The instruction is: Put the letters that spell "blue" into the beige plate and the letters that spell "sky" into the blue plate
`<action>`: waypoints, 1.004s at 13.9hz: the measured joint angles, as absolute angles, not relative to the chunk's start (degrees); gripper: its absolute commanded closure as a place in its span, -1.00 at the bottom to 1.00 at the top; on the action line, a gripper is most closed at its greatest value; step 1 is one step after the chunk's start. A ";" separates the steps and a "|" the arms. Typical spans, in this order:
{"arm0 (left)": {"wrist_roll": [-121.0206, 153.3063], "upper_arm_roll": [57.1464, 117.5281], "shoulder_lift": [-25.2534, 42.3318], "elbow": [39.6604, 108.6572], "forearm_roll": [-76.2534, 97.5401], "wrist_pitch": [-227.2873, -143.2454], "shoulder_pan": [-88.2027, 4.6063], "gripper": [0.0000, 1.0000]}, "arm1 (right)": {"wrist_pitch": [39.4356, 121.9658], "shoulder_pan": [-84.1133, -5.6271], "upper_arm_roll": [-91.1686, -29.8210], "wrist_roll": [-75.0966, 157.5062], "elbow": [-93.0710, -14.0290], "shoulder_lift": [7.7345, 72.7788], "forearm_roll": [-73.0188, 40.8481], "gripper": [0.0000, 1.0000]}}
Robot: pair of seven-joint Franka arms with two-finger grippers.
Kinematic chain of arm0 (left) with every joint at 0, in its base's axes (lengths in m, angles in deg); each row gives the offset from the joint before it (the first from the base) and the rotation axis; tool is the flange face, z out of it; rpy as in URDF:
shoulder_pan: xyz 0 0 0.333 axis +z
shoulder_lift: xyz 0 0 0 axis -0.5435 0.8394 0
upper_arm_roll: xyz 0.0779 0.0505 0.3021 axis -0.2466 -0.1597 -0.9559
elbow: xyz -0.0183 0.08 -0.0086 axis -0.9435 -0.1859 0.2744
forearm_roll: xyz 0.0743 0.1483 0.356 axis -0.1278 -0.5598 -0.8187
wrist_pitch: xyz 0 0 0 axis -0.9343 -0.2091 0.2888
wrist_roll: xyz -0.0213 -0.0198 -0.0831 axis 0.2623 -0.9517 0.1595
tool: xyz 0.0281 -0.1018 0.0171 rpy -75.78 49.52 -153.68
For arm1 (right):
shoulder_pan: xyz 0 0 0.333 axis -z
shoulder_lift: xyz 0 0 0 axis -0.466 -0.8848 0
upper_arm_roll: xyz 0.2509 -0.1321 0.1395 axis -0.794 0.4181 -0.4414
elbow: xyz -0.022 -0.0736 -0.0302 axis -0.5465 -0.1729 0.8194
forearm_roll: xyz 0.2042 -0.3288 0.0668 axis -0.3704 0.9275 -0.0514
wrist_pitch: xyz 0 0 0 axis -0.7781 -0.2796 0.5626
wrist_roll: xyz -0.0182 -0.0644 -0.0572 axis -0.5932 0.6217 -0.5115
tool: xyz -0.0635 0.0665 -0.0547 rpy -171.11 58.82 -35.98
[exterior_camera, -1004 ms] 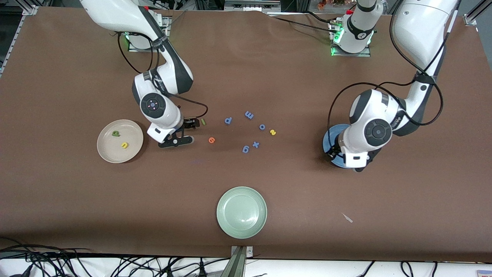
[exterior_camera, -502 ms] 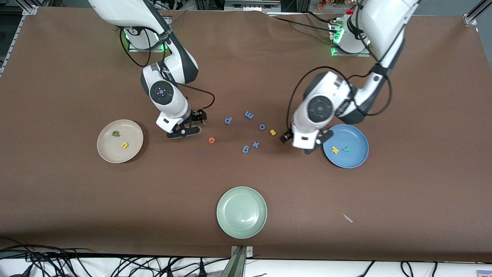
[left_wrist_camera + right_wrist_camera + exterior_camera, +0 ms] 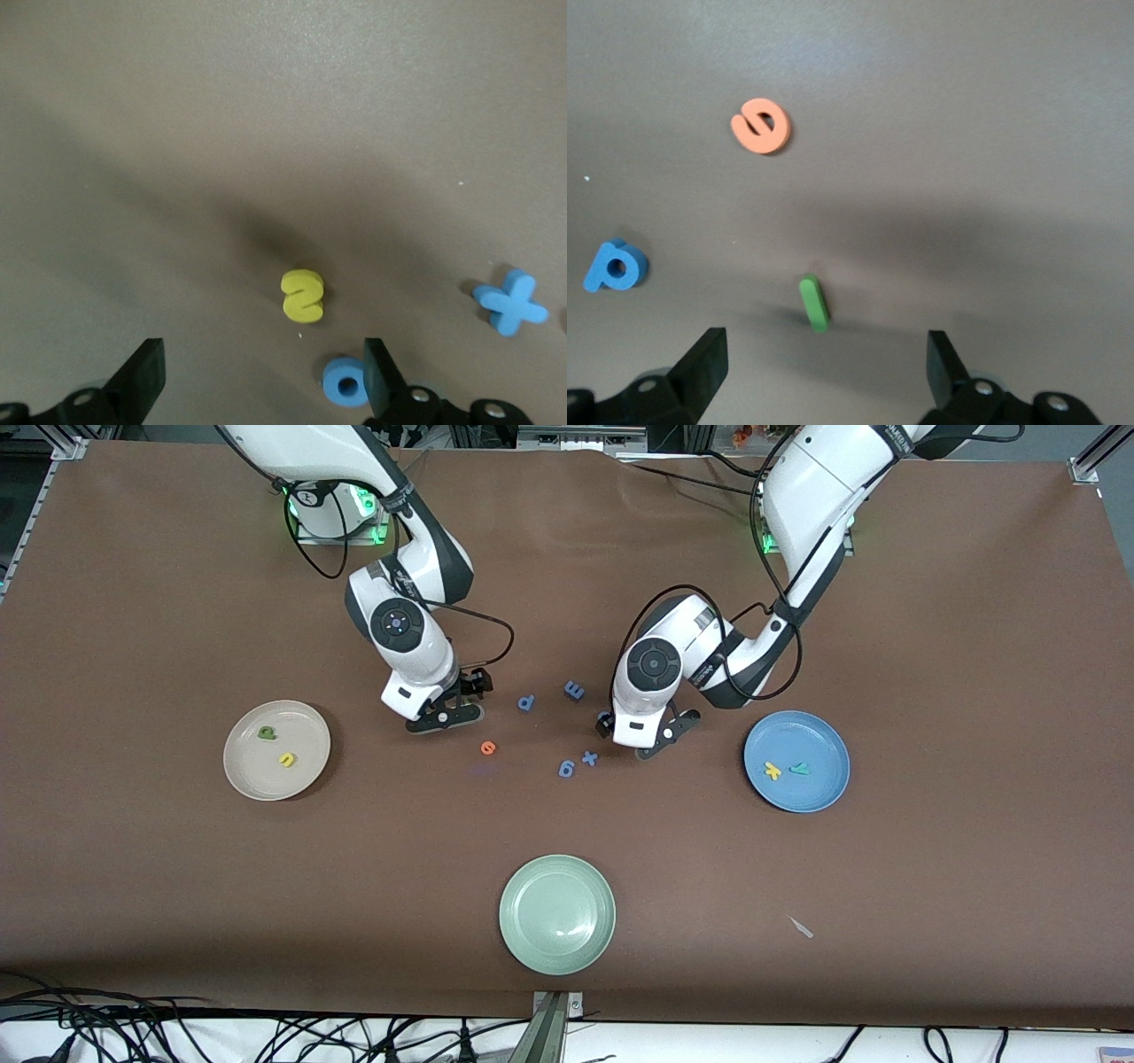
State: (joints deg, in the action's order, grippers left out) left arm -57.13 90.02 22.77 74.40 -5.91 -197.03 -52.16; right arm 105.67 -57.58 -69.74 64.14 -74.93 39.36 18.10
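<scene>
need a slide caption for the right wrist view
Open right gripper hovering over the green l, with the orange e and a blue p lying nearby.

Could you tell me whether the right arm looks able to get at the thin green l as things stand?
Probably yes: the right end effector hangs open over the thin green l, which lies alone on the table, apart from the orange e and blue p.

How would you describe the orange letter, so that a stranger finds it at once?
Start at the beige plate toward the right arm's end of the table, then go toward the middle, where small foam letters lie loose. The orange e lies on the table top, apart from the blue p. No other letter is orange.
</scene>
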 measured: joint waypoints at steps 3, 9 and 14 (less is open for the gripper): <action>-57.22 89.78 23.47 75.49 -6.06 -200.33 -52.16 -0.47 | 105.82 -57.74 -69.74 64.16 -75.17 39.26 18.11 -0.28; -57.30 89.31 23.52 75.73 -6.07 -201.19 -51.83 -0.16 | 107.60 -58.09 -69.74 64.16 -76.02 37.81 18.12 -0.15; -57.32 89.30 23.52 75.73 -6.07 -201.30 -51.77 0.94 | 109.13 -59.02 -69.75 64.33 -76.27 36.23 18.12 0.25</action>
State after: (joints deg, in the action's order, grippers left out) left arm -57.32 89.30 23.52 75.73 -6.07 -201.30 -51.77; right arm 109.13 -59.02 -69.75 64.33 -76.27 36.23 18.12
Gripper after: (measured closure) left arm 0.687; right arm 0.449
